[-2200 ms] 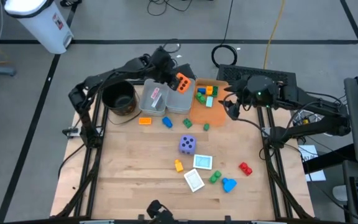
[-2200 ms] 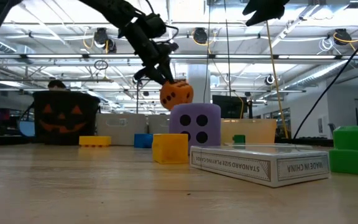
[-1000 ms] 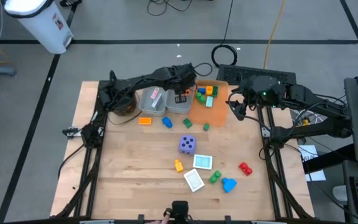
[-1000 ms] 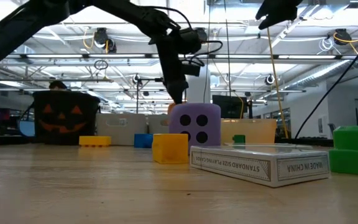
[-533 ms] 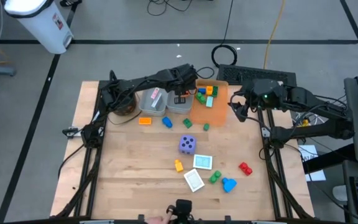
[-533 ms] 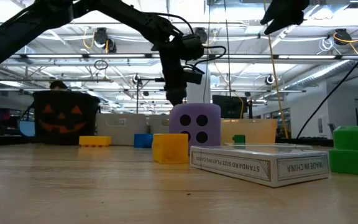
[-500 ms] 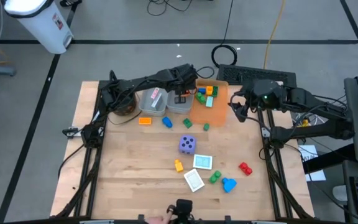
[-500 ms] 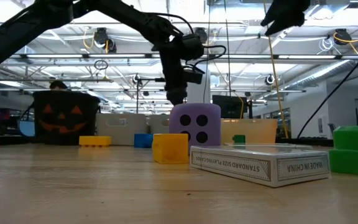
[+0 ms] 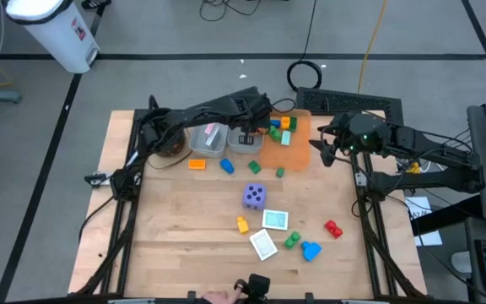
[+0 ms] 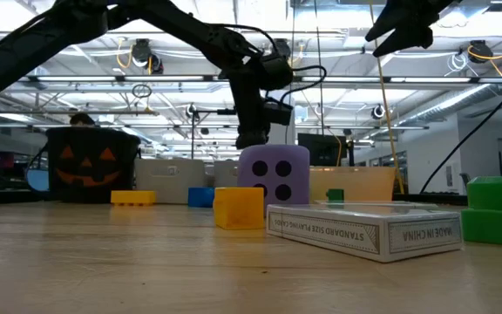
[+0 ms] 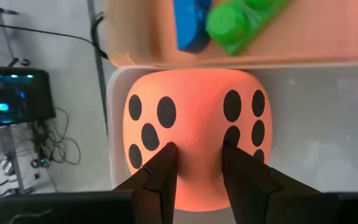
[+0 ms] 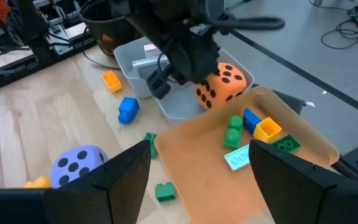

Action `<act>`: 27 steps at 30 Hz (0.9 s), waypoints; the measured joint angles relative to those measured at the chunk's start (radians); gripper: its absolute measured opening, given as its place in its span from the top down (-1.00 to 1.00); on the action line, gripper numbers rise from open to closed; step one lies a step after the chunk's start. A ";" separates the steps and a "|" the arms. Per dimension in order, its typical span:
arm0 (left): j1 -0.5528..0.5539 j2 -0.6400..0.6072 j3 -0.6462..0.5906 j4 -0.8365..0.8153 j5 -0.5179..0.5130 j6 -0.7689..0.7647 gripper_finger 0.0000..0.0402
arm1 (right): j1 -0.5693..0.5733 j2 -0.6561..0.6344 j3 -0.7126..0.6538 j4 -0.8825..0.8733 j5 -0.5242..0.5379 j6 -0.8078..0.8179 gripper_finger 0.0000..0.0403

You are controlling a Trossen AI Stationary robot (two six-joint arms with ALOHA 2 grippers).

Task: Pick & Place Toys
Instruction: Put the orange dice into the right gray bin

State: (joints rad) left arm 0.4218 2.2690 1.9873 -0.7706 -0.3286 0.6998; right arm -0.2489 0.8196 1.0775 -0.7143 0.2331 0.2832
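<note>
The orange foam die [image 11: 191, 118] sits in a grey bin [image 12: 179, 109], against the wall next to the orange bin [image 12: 229, 186]. My left gripper [image 11: 199, 149] still grips the top of the die, fingers closed on it and pointing down; in the right wrist view [image 12: 160, 81] its fingers sit on the die [image 12: 224, 84]. My right gripper [image 9: 321, 152] is open and empty over the orange bin's right side. A purple die [image 9: 254, 197], two cards [image 9: 275, 219] and small blocks lie on the table.
A second grey bin [image 9: 209, 135] and the black pot [image 9: 165, 139] stand to the left of the die's bin. The orange bin holds several blocks [image 12: 253, 127]. Loose blocks lie nearby: orange [image 9: 197, 164], blue [image 9: 227, 166], red [image 9: 333, 228]. A person's hand [image 9: 218, 297] is at the near edge.
My left gripper has carried the orange die from above the bins down into the grey bin, where the die now rests. My right gripper has drifted a little toward the table's right edge.
</note>
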 joint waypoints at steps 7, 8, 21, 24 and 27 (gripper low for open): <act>-0.007 0.014 0.001 0.029 -0.018 0.005 0.44 | 0.000 -0.001 0.000 0.000 0.001 -0.003 -0.30; -0.007 0.014 0.001 0.036 -0.017 0.005 0.44 | 0.000 -0.001 0.000 0.000 0.001 -0.003 -0.30; -0.012 0.016 0.001 0.042 -0.013 -0.002 0.44 | 0.000 -0.001 0.000 0.000 -0.001 -0.007 -0.30; -0.013 0.016 0.000 0.040 -0.014 -0.009 0.40 | 0.000 -0.001 0.000 0.000 -0.001 -0.007 -0.30; -0.017 0.016 0.000 0.038 -0.014 -0.019 0.28 | 0.000 -0.001 0.000 0.000 -0.002 -0.007 -0.30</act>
State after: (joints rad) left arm 0.4050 2.2852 1.9877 -0.7321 -0.3424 0.6811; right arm -0.2489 0.8188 1.0775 -0.7140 0.2314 0.2764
